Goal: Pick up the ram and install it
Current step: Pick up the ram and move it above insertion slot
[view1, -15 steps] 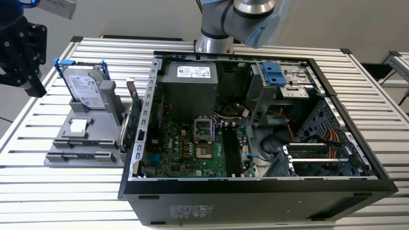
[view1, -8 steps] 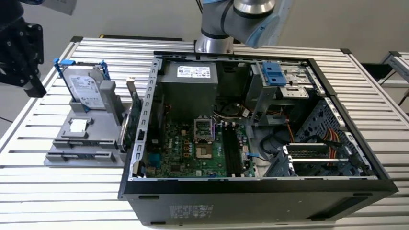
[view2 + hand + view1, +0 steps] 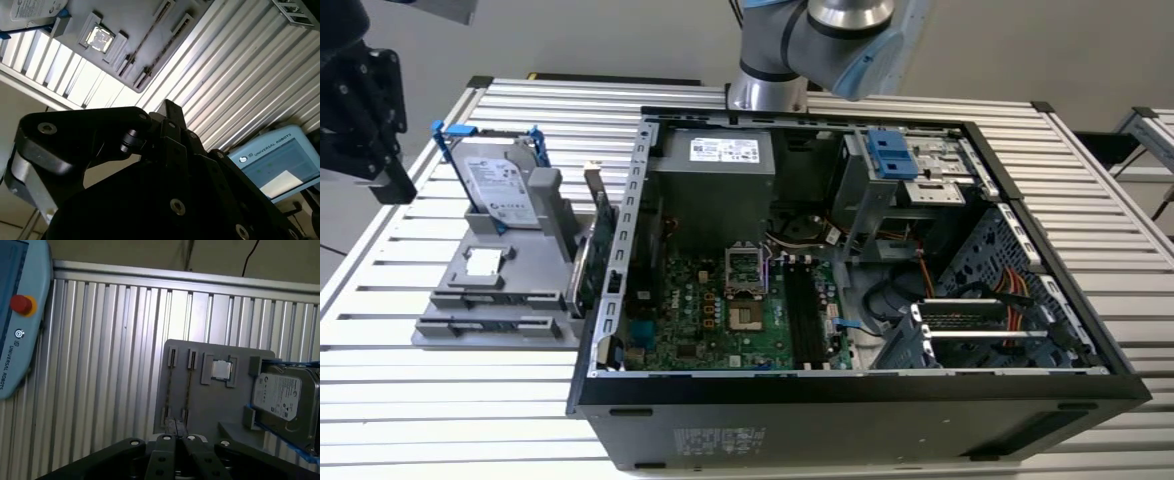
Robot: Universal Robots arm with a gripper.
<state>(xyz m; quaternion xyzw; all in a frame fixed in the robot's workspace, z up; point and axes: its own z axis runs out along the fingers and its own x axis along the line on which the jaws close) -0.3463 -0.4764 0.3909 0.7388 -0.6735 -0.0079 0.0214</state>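
My gripper (image 3: 387, 180) hangs at the exterior view's left, off the table's left side and apart from the grey parts holder (image 3: 460, 300). In the first wrist view its black fingers (image 3: 167, 440) meet at the tips (image 3: 176, 429) with nothing between them, pointing toward the holder (image 3: 200, 405). The holder's two long slots (image 3: 181, 385) each hold a thin ram stick on edge. I cannot pick out any ram in the long dark memory slots (image 3: 798, 312) on the motherboard. In the second wrist view the fingertip (image 3: 170, 109) shows against the ribbed table.
The open computer case (image 3: 854, 395) fills the table's middle and right. On the holder stand a silver hard drive (image 3: 500, 185) with a blue bracket, a small square chip (image 3: 483, 262) and a green card (image 3: 594, 265) on edge. A teach pendant (image 3: 15, 315) lies beside the table.
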